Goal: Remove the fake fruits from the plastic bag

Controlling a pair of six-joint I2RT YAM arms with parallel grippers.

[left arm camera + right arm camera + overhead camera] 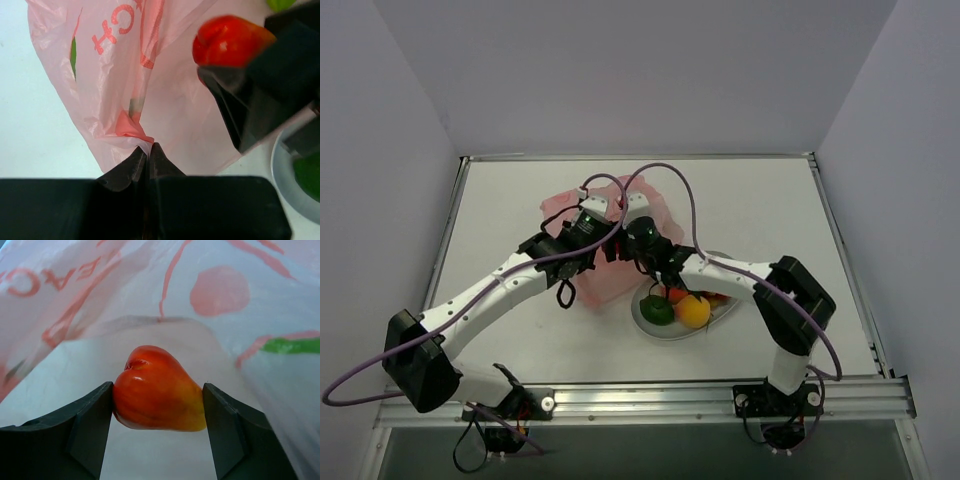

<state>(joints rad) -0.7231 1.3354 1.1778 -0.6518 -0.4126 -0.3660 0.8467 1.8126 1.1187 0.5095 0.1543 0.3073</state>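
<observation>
The pink plastic bag (603, 205) lies crumpled at the table's middle. My left gripper (601, 236) is shut on a pinched fold of the bag (125, 75), with its fingertips (148, 146) closed tight on the film. My right gripper (620, 247) is shut on a red-orange fake fruit (159, 390), held between both fingers just in front of the bag (100, 285). That fruit also shows in the left wrist view (227, 42). A green fruit (657, 311) and an orange fruit (693, 311) lie on the white plate (642, 322), with a red one (675, 294) behind them.
The white oval plate sits right of the bag, near the right arm; its rim shows in the left wrist view (280, 170). Purple cables loop above both wrists. White walls close in the table on three sides.
</observation>
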